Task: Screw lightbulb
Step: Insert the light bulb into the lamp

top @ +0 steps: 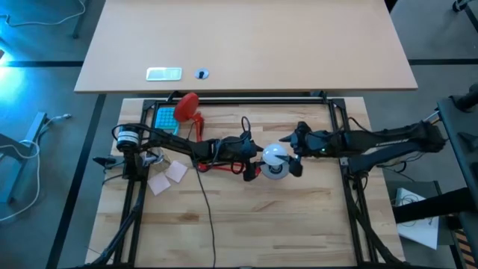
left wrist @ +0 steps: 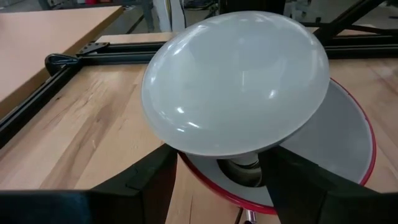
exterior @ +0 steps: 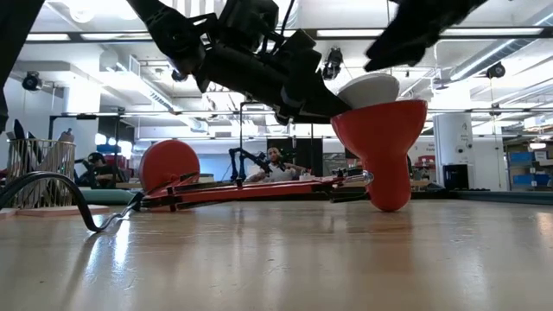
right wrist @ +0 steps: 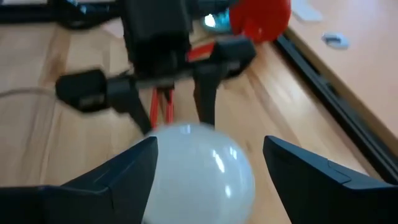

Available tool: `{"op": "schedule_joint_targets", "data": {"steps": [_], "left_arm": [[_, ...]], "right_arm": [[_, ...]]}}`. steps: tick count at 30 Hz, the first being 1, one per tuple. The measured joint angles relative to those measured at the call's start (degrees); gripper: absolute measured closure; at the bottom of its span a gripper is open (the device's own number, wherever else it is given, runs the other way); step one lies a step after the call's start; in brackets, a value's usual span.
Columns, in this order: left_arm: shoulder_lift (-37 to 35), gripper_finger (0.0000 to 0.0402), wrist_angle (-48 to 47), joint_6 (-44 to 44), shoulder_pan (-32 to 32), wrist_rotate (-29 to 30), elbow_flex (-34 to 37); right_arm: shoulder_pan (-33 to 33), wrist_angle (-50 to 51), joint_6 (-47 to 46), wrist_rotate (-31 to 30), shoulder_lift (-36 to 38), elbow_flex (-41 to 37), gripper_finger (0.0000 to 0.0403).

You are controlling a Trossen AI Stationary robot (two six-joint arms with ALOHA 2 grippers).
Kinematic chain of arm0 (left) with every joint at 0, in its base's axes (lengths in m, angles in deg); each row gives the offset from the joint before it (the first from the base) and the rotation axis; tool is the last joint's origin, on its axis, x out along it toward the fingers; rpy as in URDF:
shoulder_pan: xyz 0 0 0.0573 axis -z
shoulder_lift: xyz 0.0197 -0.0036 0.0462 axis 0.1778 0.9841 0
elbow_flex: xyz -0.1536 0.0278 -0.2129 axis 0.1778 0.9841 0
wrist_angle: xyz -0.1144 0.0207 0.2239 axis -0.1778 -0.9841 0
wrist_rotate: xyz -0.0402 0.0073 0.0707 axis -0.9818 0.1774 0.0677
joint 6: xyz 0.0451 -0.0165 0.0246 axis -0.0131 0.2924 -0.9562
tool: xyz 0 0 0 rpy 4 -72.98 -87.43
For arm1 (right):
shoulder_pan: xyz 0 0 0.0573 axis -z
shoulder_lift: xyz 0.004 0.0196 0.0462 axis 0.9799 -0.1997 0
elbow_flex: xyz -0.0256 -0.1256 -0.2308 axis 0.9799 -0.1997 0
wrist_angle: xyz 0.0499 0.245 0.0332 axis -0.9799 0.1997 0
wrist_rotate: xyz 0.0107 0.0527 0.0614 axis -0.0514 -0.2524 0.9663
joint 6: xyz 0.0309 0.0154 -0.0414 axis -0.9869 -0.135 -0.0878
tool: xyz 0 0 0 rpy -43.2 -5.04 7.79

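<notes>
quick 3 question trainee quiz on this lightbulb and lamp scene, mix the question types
1. True or false: the lightbulb lies loose on the table, away from the red lamp shade.
2. The left gripper is: A) at the shade's edge, B) parked at the table corner, C) holding the cable.
3. Fill in: the right gripper's fingers sit on either side of the ____.

Key: 1 false; 2 A; 3 lightbulb.

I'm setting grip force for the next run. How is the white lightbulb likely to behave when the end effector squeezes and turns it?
The lightbulb looks smooth and glossy, so it may slip between the fingers of the right end effector. It is probably thin-walled and light, so hard squeezing risks cracking it. Its round dome would likely roll if dropped outside the red lamp shade.
</notes>
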Motion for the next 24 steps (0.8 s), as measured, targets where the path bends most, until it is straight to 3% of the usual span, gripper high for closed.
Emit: {"op": "schedule_joint_targets", "data": {"steps": [6,24], "left_arm": [[0.0,0.0187,0.0,0.0,0.0,0.4,0.0],[-0.2,0.0187,-1.0,-1.0,0.0,3.2,0.0]], "right_arm": [[0.0,-2.6,-3.0,-4.0,-5.8,0.0,0.0124],[-5.2,-0.5,-7.1,1.5,-6.7,0.1,0.0143]]}}
